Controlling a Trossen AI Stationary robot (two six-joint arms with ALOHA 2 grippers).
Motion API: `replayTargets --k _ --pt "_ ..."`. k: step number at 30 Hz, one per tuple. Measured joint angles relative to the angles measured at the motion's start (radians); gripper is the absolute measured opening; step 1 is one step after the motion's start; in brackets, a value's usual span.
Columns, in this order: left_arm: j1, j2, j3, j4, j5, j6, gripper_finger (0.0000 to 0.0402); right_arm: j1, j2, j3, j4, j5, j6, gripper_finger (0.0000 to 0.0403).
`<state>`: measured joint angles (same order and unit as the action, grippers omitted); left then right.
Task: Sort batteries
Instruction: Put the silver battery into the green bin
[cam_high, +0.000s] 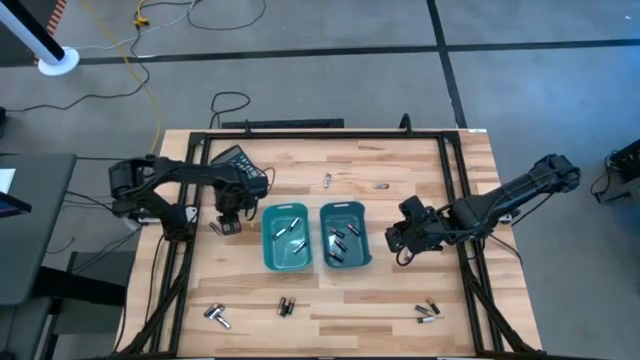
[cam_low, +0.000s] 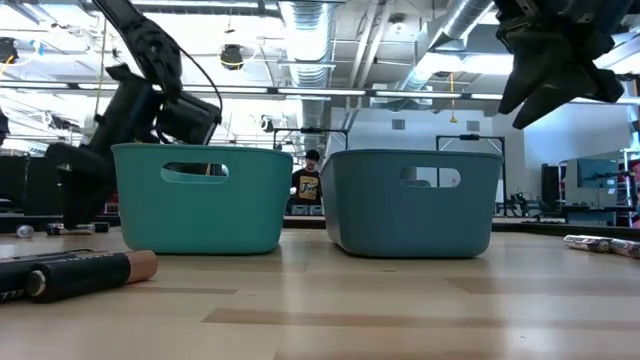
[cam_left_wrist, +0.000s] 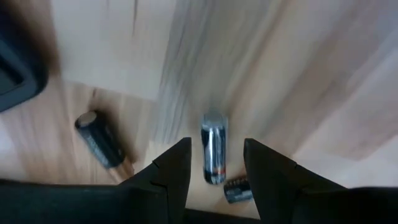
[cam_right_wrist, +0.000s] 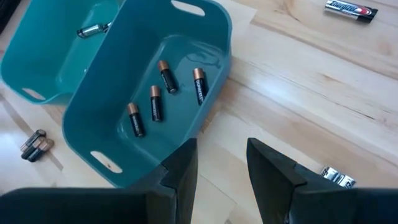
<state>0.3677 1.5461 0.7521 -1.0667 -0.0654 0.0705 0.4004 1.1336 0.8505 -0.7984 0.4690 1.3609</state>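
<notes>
Two teal bins stand side by side mid-table. The left bin (cam_high: 285, 238) holds silvery batteries (cam_high: 287, 231). The right bin (cam_high: 346, 236) holds several dark, copper-ended batteries (cam_right_wrist: 163, 93). My left gripper (cam_left_wrist: 214, 165) is open and points down at the table just left of the left bin. A silvery battery (cam_left_wrist: 213, 152) lies on the wood between and just beyond its fingertips, with a dark battery (cam_left_wrist: 102, 144) and another battery (cam_left_wrist: 236, 190) close by. My right gripper (cam_right_wrist: 221, 165) hangs open above the table just right of the right bin, with nothing between its fingers.
A black calculator (cam_high: 240, 163) lies behind my left gripper. Loose batteries lie at the far middle (cam_high: 327, 180) (cam_high: 380, 185) and along the near edge (cam_high: 216, 316) (cam_high: 285, 307) (cam_high: 428, 312). A black frame (cam_high: 330, 135) runs along the table's edges.
</notes>
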Motion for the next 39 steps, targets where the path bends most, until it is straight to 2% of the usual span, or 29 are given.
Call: replayTargets --k 8,11,16,22,27,31,35,39 --pt "0.000 0.102 -0.006 0.039 0.006 0.009 0.0138 0.000 0.000 0.000 -0.001 0.000 0.000 0.0154" --pt "-0.001 0.105 -0.006 0.042 0.001 -0.014 0.0117 0.000 0.000 0.000 -0.001 0.000 -0.005 0.0154" --pt "0.001 0.085 -0.009 0.043 0.009 -0.034 0.0043 -0.001 0.000 0.000 -0.010 0.001 -0.012 0.0154" --pt "0.001 0.003 0.023 -0.022 -0.013 -0.107 0.0037 -0.010 0.000 0.000 -0.009 0.001 -0.054 0.0154" --pt "-0.002 -0.152 0.113 -0.119 -0.013 -0.154 0.0037 -0.025 0.000 0.000 -0.010 0.002 -0.065 0.0154" --pt "-0.007 -0.255 0.242 -0.213 -0.035 -0.212 0.0037 -0.031 0.000 0.000 -0.010 0.006 -0.090 0.0154" --pt "-0.062 -0.300 0.402 -0.215 -0.067 -0.283 0.0037 -0.031 0.000 0.000 -0.010 0.005 -0.113 0.0154" --pt "-0.154 -0.283 0.535 -0.144 -0.098 -0.337 0.0037 -0.031 0.000 0.000 -0.011 0.005 -0.113 0.0154"
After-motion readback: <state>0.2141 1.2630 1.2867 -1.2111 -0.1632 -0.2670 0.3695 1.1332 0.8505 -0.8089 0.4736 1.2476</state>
